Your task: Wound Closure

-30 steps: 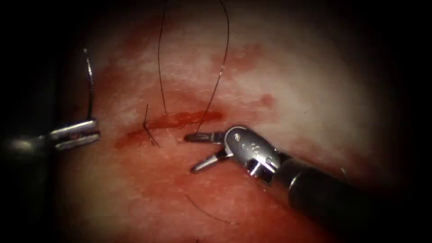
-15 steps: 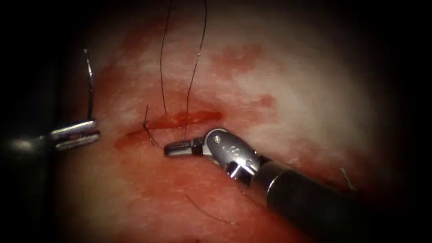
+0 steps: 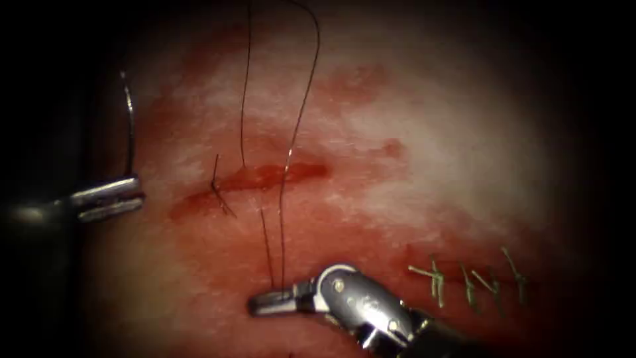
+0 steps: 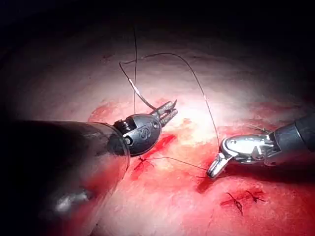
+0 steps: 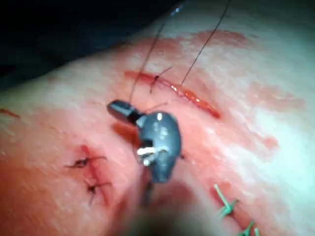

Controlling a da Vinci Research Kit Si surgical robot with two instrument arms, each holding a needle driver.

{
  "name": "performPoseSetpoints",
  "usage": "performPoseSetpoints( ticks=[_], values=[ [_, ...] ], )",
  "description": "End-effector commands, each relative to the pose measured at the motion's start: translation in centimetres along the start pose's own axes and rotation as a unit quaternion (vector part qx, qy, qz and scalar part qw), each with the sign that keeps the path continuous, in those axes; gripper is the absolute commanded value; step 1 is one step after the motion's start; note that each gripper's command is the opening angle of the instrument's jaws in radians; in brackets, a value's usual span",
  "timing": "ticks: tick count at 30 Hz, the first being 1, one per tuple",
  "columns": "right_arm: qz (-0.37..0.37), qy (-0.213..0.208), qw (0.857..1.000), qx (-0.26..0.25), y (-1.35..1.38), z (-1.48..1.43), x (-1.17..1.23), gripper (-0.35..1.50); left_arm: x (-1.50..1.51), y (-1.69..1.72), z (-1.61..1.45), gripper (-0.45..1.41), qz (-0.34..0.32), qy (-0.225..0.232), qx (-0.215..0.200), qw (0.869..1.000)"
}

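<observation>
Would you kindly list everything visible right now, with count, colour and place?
tissue: one, pink-red, underlies everything
cut: one, red, middle of tissue
needle: one, silver, clear of the tissue, left of the cut, held at one end
thread: one, dark, running up from the cut and looping down to the right tool
knotted stitch: one, dark, at the cut's left part
green stitches: several, lower right
left tool: holds the needle
right tool: holds the thread below the cut
</observation>
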Motion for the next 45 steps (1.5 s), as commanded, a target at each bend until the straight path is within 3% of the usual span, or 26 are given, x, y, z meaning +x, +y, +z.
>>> performPoseSetpoints(
  ticks=[1, 5, 6, 7, 8, 10, 13, 21, 26, 35, 37, 38, 39, 42, 45],
  values=[
    [-0.001, 0.001, 1.0, 0.009, -0.1, 0.08, 0.03, -0.35, -0.04, 0.01, 0.07, -0.45, 0.0, 0.001, 0.0, 1.0],
    [0.001, 0.002, 1.0, 0.012, -0.14, 0.05, 0.11, -0.35, -0.03, 0.01, 0.07, -0.45, 0.0, 0.0, 0.0, 1.0],
    [-0.009, 0.006, 1.0, 0.01, -0.1, 0.03, 0.13, -0.27, -0.03, 0.01, 0.07, -0.45, 0.0, 0.0, 0.0, 1.0],
    [-0.015, 0.016, 1.0, 0.005, -0.01, 0.0, 0.15, 0.31, -0.03, 0.01, 0.07, -0.45, 0.0, 0.0, 0.0, 1.0],
    [-0.021, 0.024, 0.999, -0.002, 0.06, -0.03, 0.15, 0.63, -0.03, 0.01, 0.07, -0.45, 0.0, 0.0, 0.0, 1.0],
    [-0.043, 0.031, 0.998, -0.025, 0.25, -0.1, 0.15, 1.05, -0.03, 0.01, 0.07, -0.45, 0.0, 0.0, 0.0, 1.0],
    [-0.07, 0.029, 0.996, -0.052, 0.52, -0.18, 0.09, 1.21, -0.02, 0.01, 0.06, -0.45, 0.0, 0.0, 0.0, 1.0],
    [-0.091, 0.021, 0.992, -0.083, 1.23, -0.26, -0.27, 1.3, -0.02, 0.01, 0.06, -0.45, 0.001, 0.0, 0.0, 1.0],
    [-0.098, 0.017, 0.99, -0.099, 1.49, -0.12, -0.5, 1.3, -0.04, 0.0, 0.06, -0.45, 0.001, 0.0, 0.0, 1.0],
    [-0.106, 0.018, 0.989, -0.104, 1.62, 0.2, -0.61, 1.21, -0.05, 0.0, 0.07, -0.45, 0.001, -0.001, 0.0, 1.0],
    [-0.098, 0.021, 0.99, -0.099, 1.61, 0.22, -0.61, 0.98, -0.05, 0.0, 0.07, -0.45, 0.001, -0.001, 0.0, 1.0],
    [-0.095, 0.024, 0.991, -0.095, 1.6, 0.22, -0.61, 0.78, -0.05, 0.0, 0.07, -0.45, 0.001, -0.001, 0.0, 1.0],
    [-0.086, 0.018, 0.992, -0.09, 1.55, 0.19, -0.61, -0.35, -0.05, 0.0, 0.07, -0.45, 0.001, -0.001, 0.0, 1.0],
    [-0.059, -0.007, 0.996, -0.064, 1.42, 0.13, -0.57, -0.35, -0.05, 0.0, 0.07, -0.45, 0.001, -0.001, 0.0, 1.0],
    [-0.05, -0.006, 0.997, -0.056, 1.28, 0.07, -0.52, -0.35, -0.05, 0.0, 0.07, -0.45, 0.001, -0.001, 0.0, 1.0]
  ],
)
